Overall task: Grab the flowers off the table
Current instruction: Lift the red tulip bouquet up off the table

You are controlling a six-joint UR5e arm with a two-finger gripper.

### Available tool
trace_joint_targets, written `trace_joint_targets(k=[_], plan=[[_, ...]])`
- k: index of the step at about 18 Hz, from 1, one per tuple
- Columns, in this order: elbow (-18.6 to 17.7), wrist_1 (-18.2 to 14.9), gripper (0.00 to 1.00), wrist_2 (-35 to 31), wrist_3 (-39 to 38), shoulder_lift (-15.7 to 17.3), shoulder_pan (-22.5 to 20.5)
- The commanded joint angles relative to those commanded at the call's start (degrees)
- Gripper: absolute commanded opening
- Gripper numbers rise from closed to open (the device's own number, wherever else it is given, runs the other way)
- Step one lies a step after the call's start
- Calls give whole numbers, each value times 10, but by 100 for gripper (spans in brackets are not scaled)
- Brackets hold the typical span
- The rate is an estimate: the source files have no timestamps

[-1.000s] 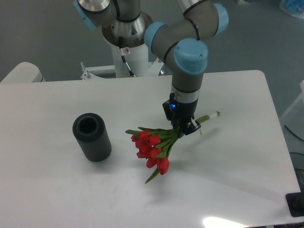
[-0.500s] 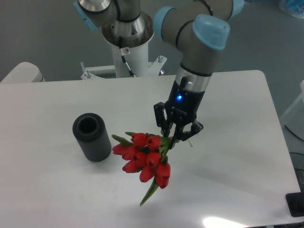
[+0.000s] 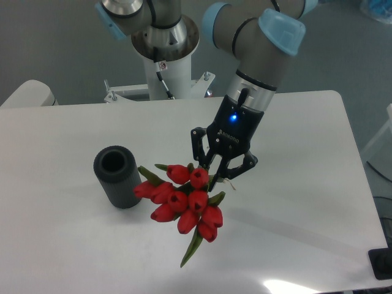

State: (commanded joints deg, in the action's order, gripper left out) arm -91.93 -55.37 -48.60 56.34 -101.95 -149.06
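The flowers, a bunch of red tulips with green leaves, hang in the air above the white table, blooms pointing down and left toward me. My gripper is shut on their green stems just behind the blooms and holds the bunch clear of the tabletop. The long stems are mostly hidden behind the gripper. One leaf droops low.
A dark grey ribbed cylinder vase stands upright on the table just left of the blooms, close to the leftmost tulip. The robot base stands behind the table's far edge. A dark object sits at the front right corner.
The gripper has lifted the flowers off the table, tilted, and moved slightly left toward the vase. The blooms now hang lower left and the stem end no longer shows at the right.
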Motion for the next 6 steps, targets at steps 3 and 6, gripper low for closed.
trace_joint_targets(k=[3, 6], plan=[[3, 0, 28, 1, 1, 0, 1], [4, 0, 28, 2, 1, 0, 1]])
